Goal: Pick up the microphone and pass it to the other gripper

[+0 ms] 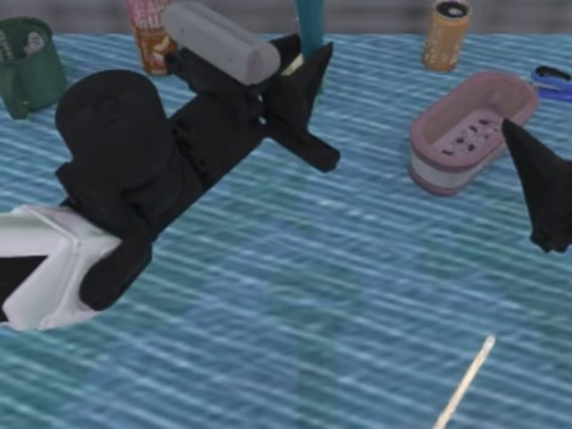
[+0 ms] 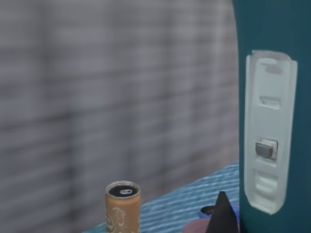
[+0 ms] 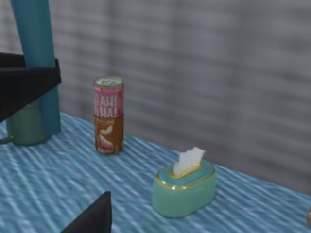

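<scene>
The left end effector [image 1: 299, 76] is near the far edge of the worktop [image 1: 295, 295], left of the middle, on a bulky black arm with a white section and a grey cylinder on its wrist. Its pointed fingers are closed on the microphone [image 1: 310, 25], which stands upright and is lifted off the worktop; only the dark teal handle shows in the top view, going out of the upper edge. In the left wrist view the handle fills the near side, with the white switch strip [image 2: 268, 128] on it.

The right end effector [image 1: 539, 183] is at the right side of the worktop, well apart from the microphone. Only one black pointed finger is visible, so it cannot be told whether it is open or closed.

A pink oval dish [image 1: 469, 130] lies just beside the right end effector. An orange can [image 1: 445, 34] stands at the far edge, and a green mug [image 1: 29, 67] at the far left. A thin pale stick [image 1: 465, 382] lies near the front right. The right wrist view shows a pink can [image 3: 108, 115] and a teal tissue box [image 3: 184, 187].
</scene>
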### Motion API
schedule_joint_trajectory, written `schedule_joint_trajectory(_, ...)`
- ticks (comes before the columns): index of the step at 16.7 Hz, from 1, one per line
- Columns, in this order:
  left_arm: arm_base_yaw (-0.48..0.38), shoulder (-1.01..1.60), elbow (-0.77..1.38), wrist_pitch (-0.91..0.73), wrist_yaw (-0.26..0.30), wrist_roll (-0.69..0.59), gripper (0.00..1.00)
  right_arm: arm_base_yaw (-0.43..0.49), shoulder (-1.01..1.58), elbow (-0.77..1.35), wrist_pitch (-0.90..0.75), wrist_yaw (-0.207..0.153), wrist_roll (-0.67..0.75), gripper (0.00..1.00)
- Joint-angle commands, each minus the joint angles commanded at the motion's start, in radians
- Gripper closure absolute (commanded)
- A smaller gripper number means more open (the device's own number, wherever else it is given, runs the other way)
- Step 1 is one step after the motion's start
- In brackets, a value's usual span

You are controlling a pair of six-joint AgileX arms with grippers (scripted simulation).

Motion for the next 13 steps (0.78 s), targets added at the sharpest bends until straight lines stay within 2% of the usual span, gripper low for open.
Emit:
schedule_joint_trajectory(4, 0.000, 0.000, 0.000, 0.000, 0.000, 0.000, 1.00, 0.114, 0.255, 0.157, 0.093, -0.068, -0.011, 0.00)
schedule_joint_trajectory(7, 0.000, 0.000, 0.000, 0.000, 0.000, 0.000, 1.00, 0.173, 0.386, 0.243, 0.145, -0.103, -0.019, 0.00)
schedule_joint_trajectory(9, 0.000, 0.000, 0.000, 0.000, 0.000, 0.000, 1.00, 0.194, 0.430, 0.274, 0.165, -0.115, -0.022, 0.00)
schedule_joint_trajectory(13, 0.000, 0.000, 0.000, 0.000, 0.000, 0.000, 1.00, 0.197, 0.436, 0.278, 0.167, -0.117, -0.023, 0.00)
